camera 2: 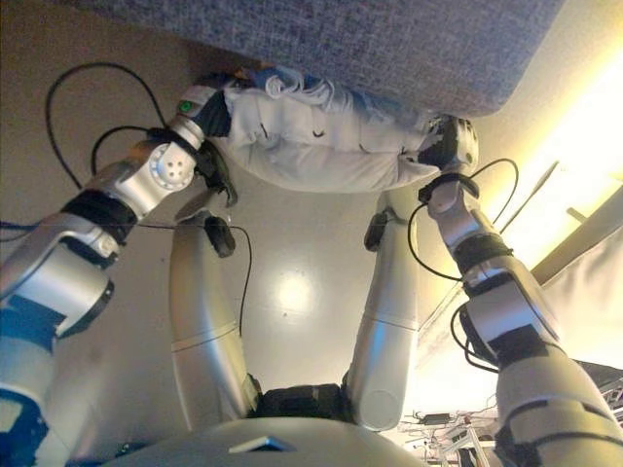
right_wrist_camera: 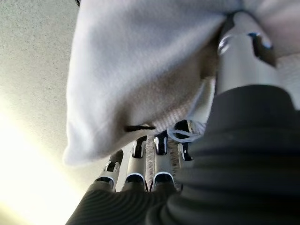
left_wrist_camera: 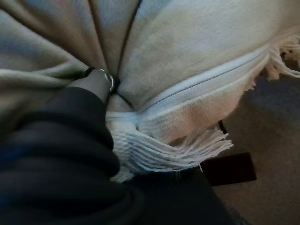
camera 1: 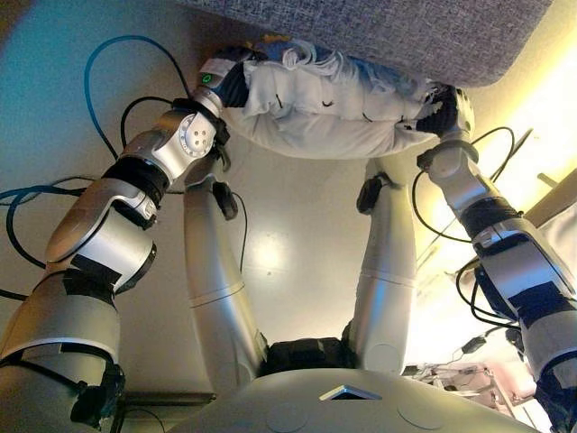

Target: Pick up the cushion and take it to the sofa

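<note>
I hold a white cushion [camera 1: 325,113] with a fringed edge in my left hand, in the air just in front of the grey fabric sofa [camera 1: 406,27]. My left hand [camera 1: 225,83] grips its left end; in the left wrist view the thumb [left_wrist_camera: 99,83] presses into the cushion [left_wrist_camera: 187,56] next to its fringe [left_wrist_camera: 173,150]. My right hand [camera 1: 446,110] is open at the right end; in the right wrist view the fingers [right_wrist_camera: 140,164] lie under the cushion [right_wrist_camera: 131,70] and the thumb [right_wrist_camera: 239,56] digs into it. The cushion's top edge touches or overlaps the sofa's front edge.
The pale floor [camera 1: 288,234] lies below the cushion. A blue cable [camera 1: 90,72] loops on the floor at the left. A pale piece of furniture or wall edge [camera 1: 554,203] stands at the right. A dark block [left_wrist_camera: 229,168] shows under the cushion in the left wrist view.
</note>
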You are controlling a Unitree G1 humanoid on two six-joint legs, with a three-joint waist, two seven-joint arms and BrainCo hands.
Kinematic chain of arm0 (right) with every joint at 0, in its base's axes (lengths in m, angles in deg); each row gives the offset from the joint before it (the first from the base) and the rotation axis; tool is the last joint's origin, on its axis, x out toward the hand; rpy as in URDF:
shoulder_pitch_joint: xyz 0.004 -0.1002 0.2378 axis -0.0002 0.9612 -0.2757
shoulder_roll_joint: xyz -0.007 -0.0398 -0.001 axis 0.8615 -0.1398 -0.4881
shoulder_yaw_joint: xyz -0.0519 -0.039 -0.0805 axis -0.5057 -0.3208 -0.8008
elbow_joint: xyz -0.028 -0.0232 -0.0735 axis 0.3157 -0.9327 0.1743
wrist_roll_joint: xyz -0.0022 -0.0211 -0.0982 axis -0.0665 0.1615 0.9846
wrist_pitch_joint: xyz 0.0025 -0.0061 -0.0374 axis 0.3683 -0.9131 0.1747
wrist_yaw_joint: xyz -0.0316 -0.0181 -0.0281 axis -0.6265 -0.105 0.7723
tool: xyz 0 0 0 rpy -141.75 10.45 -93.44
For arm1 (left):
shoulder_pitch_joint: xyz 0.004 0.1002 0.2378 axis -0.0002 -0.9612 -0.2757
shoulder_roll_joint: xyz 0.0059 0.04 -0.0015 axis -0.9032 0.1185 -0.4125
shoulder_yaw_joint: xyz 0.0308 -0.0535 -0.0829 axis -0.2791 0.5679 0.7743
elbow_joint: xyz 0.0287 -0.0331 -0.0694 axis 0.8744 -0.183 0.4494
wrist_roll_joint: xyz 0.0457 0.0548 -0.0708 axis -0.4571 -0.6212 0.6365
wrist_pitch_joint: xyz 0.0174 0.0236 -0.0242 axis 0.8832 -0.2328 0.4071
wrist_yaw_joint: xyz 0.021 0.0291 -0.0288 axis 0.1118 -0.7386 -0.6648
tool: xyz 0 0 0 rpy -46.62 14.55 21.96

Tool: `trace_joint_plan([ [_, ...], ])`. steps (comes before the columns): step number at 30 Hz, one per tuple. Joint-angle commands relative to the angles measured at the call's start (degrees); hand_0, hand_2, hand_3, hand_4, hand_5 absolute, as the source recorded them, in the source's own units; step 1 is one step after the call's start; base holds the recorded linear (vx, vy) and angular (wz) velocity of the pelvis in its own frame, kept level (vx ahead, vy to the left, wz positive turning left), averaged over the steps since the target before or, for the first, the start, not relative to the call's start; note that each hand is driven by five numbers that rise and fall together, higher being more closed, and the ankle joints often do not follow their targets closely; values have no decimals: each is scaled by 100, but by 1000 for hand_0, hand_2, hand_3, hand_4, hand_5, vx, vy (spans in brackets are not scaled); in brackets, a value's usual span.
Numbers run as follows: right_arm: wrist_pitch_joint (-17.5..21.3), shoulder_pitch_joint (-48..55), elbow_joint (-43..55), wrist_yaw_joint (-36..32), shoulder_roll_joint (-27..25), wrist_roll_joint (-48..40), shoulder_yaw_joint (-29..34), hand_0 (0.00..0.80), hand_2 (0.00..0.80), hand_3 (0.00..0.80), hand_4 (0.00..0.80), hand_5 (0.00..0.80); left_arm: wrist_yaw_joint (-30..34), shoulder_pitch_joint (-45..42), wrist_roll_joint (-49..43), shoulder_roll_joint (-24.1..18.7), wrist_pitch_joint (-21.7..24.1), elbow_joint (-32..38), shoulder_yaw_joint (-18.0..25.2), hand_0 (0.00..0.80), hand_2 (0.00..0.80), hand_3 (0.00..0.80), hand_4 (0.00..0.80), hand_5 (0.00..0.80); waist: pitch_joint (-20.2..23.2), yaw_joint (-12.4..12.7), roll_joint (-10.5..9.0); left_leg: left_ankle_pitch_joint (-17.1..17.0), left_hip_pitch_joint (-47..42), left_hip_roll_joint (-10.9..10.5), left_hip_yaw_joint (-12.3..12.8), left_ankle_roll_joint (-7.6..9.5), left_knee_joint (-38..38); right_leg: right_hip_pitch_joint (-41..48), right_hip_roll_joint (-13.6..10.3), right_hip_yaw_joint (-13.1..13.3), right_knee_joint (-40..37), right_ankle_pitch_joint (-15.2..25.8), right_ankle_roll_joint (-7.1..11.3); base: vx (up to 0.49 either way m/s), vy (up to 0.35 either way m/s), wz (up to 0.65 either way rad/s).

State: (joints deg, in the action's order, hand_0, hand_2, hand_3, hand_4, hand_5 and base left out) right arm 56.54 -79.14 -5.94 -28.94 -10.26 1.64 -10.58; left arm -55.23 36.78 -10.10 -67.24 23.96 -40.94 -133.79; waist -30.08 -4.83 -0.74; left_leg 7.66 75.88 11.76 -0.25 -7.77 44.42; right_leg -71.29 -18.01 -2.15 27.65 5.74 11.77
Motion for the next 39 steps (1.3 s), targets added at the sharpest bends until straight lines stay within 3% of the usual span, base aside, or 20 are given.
trace_joint_plan([
  [1,42,601,-455,127,-932,-229,378,0,0,0,0,0,-142,-239,392,-378,221,148,358,800,800,800,800,800,29,22,108,-222,-138,131,-26,79,-575,-98,-121,-28,398,49,135,0,0,0],
  [3,136,766,-543,110,-957,-180,372,0,0,0,0,0,-134,-285,432,-400,214,149,319,800,800,800,800,800,29,36,94,-27,-267,178,-63,32,-507,20,-80,-21,505,-145,189,91,-19,-2],
  [6,233,854,-597,56,-1004,-118,348,0,0,0,0,0,-128,-247,490,-438,189,148,272,800,800,800,800,800,29,19,82,-25,-261,174,-51,45,-507,17,-73,-33,494,-152,178,38,-4,-9],
  [12,-16,998,-814,-125,-903,-311,403,0,0,0,0,0,-189,-305,473,-400,256,80,276,800,800,800,800,800,29,20,100,-12,-289,214,2,56,-510,64,-101,-54,457,-180,158,14,13,-4],
  [21,906,993,-318,-257,-836,-371,346,0,0,0,0,0,-175,-269,677,-367,44,243,247,800,800,800,800,800,29,-15,175,48,-122,133,17,80,-288,-145,-97,57,670,-200,105,6,5,-1],
  [28,715,658,631,-370,-783,164,-190,0,0,0,0,0,-171,-323,583,-299,-22,455,321,800,800,800,800,800,29,24,273,45,-75,98,56,53,-238,-248,-174,106,780,-234,104,1,7,0],
  [39,577,318,788,-1186,-366,-1357,-43,0,0,0,0,0,-105,-441,463,-65,-28,486,443,800,800,800,800,800,29,116,359,18,62,86,-1,-24,-45,-423,-253,177,1042,-225,115,-4,4,3],
])
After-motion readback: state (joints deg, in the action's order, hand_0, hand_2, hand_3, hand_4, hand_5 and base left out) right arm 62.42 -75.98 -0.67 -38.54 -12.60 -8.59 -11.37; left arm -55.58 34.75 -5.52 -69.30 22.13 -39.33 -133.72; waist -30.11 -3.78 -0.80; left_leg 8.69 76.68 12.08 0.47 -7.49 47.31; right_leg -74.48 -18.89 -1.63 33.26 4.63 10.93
